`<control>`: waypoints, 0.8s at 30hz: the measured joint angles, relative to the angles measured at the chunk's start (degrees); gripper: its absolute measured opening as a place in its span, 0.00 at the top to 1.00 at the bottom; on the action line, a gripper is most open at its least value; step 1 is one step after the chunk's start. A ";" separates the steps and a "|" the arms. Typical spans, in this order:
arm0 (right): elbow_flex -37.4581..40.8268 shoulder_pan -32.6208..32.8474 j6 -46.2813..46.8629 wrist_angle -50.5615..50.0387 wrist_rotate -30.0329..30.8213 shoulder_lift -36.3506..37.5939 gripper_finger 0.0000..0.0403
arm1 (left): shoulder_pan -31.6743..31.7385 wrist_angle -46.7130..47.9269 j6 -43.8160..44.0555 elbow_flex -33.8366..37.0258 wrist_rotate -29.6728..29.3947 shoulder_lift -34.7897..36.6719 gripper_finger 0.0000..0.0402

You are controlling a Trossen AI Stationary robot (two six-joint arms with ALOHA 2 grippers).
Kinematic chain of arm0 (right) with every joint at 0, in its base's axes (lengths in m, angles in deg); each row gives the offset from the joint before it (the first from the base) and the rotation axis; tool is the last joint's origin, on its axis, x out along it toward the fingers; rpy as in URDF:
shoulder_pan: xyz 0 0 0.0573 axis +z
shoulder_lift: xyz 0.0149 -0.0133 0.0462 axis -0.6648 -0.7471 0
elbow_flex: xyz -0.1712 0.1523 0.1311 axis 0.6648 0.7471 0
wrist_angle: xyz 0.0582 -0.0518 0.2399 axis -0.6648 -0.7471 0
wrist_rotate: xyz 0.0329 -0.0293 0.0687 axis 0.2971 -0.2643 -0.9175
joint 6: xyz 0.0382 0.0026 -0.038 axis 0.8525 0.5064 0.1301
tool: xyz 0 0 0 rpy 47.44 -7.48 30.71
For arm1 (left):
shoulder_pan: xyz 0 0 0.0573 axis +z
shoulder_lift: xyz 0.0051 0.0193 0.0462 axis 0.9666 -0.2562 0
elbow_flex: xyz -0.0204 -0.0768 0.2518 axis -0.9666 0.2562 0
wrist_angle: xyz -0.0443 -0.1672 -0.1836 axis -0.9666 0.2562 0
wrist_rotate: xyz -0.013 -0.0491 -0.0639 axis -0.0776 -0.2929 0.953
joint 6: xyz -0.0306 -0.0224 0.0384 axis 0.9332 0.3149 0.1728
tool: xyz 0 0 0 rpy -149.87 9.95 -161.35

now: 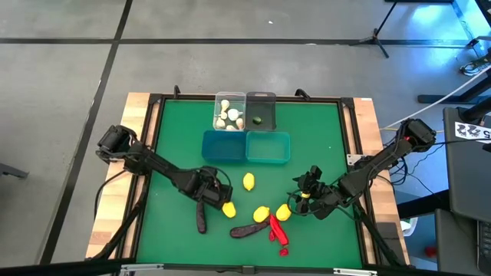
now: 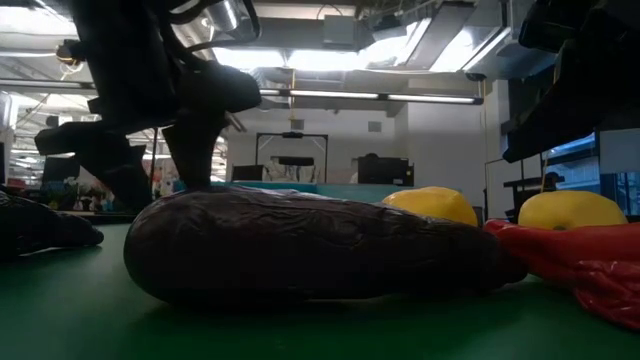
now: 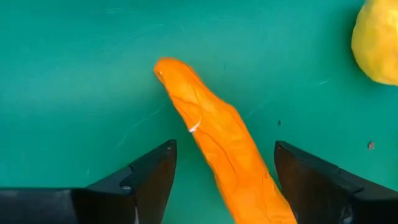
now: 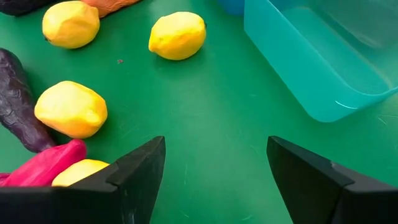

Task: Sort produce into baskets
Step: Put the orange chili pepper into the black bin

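Beside a lemon (image 3: 377, 38), left pincer (image 3: 225, 167) gapes wide astride carrot (image 3: 217, 138), apparently w/o grip.

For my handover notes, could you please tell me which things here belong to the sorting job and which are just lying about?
Job: carrot, lemons, eggplants, chili peppers, garlic bulbs, four baskets.
Lying about: tripod stand, cables on the floor.

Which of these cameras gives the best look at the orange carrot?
The left wrist view: the carrot fills the picture, lying on the green mat between the open fingers of the left gripper. From the high view the left arm hides it. The low view does not show it. The right wrist view catches only an orange end.
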 joint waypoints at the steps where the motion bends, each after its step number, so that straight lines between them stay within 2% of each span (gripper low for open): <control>1: -0.01 0.00 -0.01 0.03 0.00 0.00 0.30 | 0.22 -0.08 0.00 0.00 0.00 0.00 0.33; 14: 0.00 0.00 0.01 0.05 0.01 0.02 0.30 | 1.17 -2.82 0.58 0.00 -0.08 -2.24 0.32; 19: 0.00 0.00 0.01 0.18 0.02 0.02 0.30 | 1.15 -3.76 3.47 0.00 -0.01 -3.31 0.32; 24: 0.00 0.01 0.01 -0.04 0.02 0.02 0.30 | 1.10 -4.43 3.82 0.00 0.02 -3.80 0.41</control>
